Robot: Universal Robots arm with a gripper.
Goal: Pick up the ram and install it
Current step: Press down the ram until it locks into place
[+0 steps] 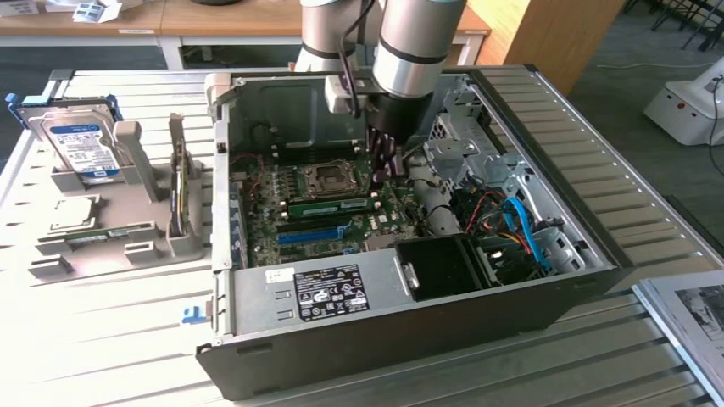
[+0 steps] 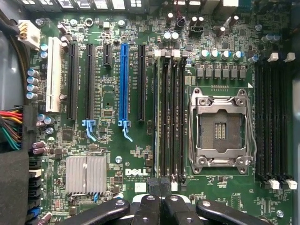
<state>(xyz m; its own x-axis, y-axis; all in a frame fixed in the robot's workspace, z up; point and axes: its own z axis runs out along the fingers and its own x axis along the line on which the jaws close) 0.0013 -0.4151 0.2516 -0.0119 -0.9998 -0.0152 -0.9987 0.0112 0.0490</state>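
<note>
Your gripper [image 2: 159, 194] is clenched, grasping nothing, above the ram [image 1: 329, 204] seated upright in the "DELL"-marked motherboard [image 2: 140, 154] beside the processor socket [image 2: 220, 129].

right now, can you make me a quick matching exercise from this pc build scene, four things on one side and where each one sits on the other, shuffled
Things:
1. ram
2. hard drive
3. gripper
4. processor socket

Places:
A. upright in the grey holder, at the exterior view's left
B. seated on the motherboard inside the case
C. empty, beside the memory slots
D. shut, low over the motherboard inside the case

Pairs: 1-B, 2-A, 3-D, 4-C
</note>
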